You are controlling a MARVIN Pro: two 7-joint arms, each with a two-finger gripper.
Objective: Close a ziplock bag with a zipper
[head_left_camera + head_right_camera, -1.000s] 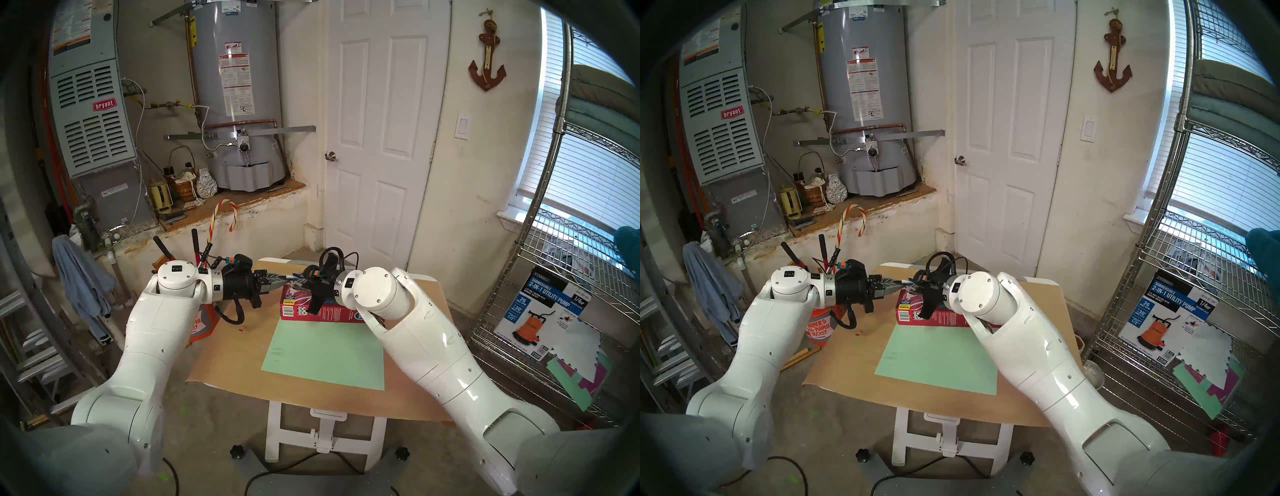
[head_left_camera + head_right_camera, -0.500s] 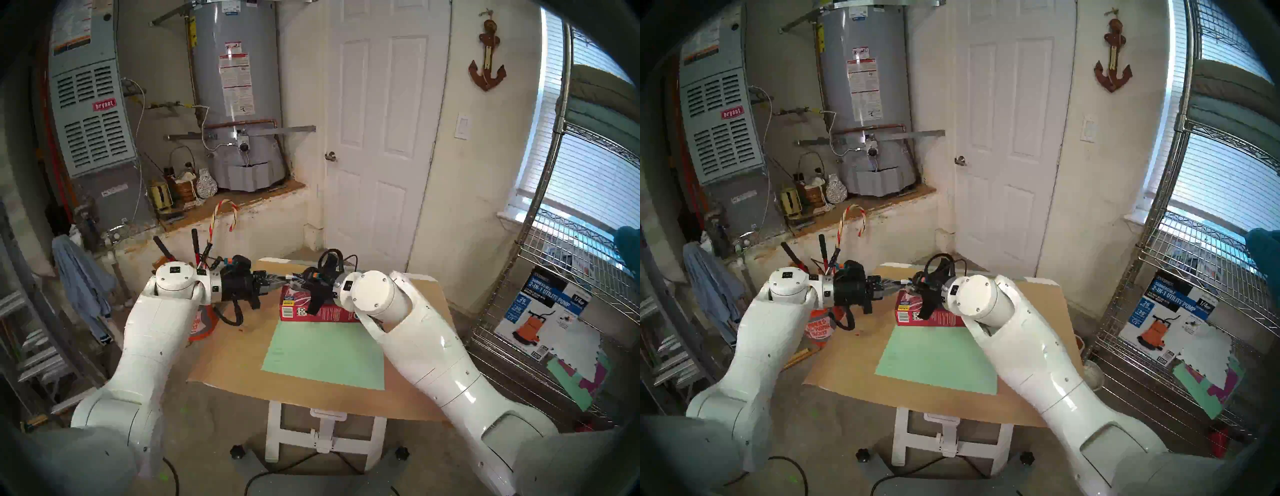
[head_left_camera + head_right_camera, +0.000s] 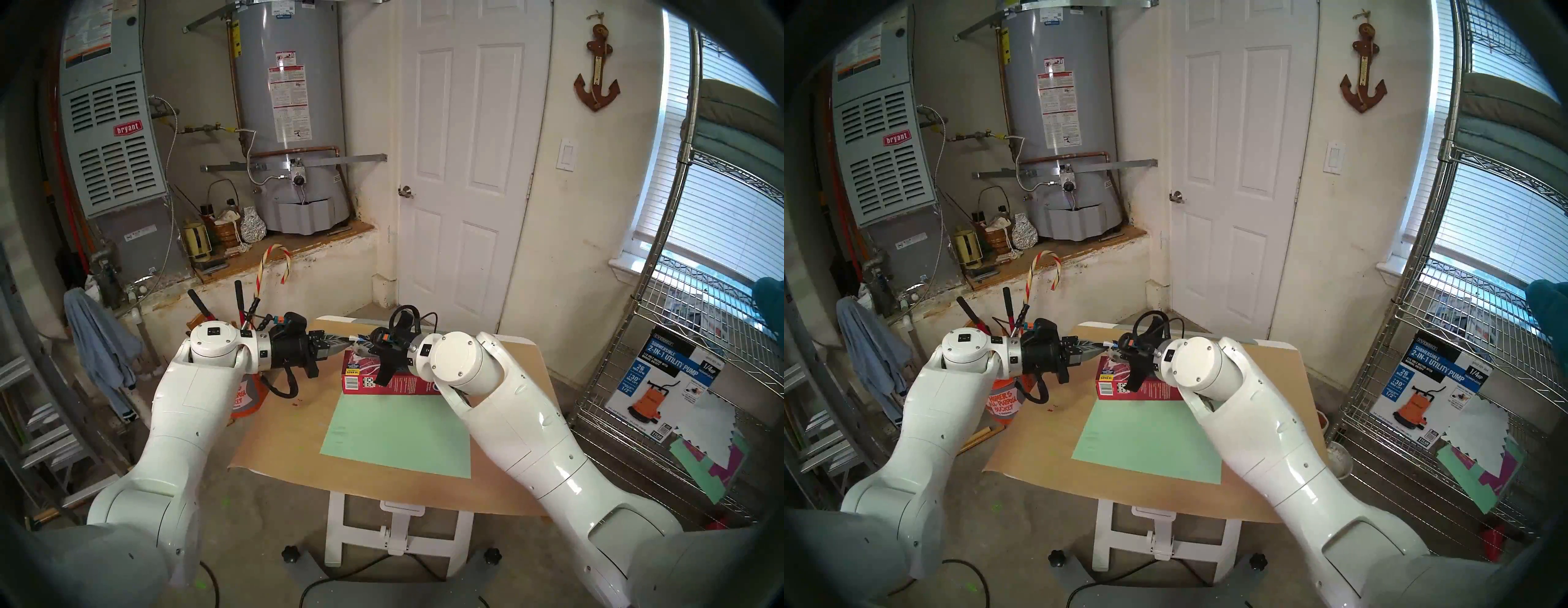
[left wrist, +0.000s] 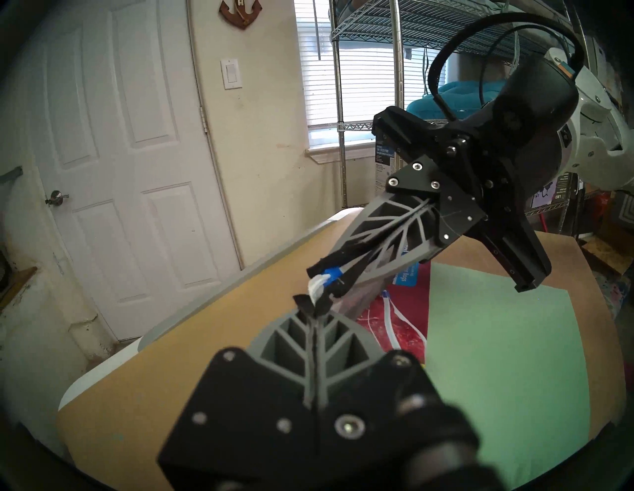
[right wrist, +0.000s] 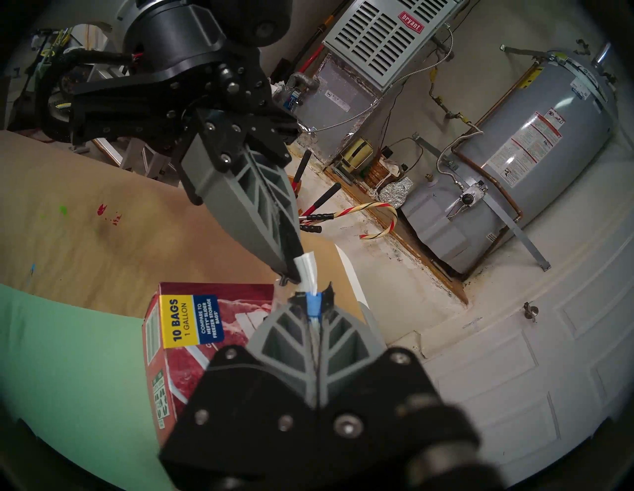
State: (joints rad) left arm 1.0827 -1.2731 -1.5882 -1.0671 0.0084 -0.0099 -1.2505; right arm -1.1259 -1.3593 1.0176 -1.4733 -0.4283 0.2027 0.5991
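Note:
The clear ziplock bag (image 4: pixel 356 300) hangs in the air above the left end of the red box (image 3: pixel 399 382). My left gripper (image 4: pixel 313 306) is shut on the white end of the bag's top band (image 5: pixel 306 269). My right gripper (image 5: pixel 314 297) is shut on the zipper (image 5: pixel 314 305), a small blue slider (image 4: pixel 332 274) right beside that white end. The two grippers meet tip to tip, the left gripper (image 3: pixel 343 342) coming from the left and the right gripper (image 3: pixel 361 342) from the right. Most of the bag is hidden behind the right fingers.
The red box lies on a brown paper-covered table (image 3: pixel 288 429), behind a green sheet (image 3: pixel 399 433). An orange bucket (image 3: pixel 1004 403) with tool handles stands by the table's left side. A wire shelf (image 3: pixel 679 382) stands on the right, and a door (image 3: pixel 466 170) lies beyond the table.
Both wrists have stayed almost still. Both grips are unchanged.

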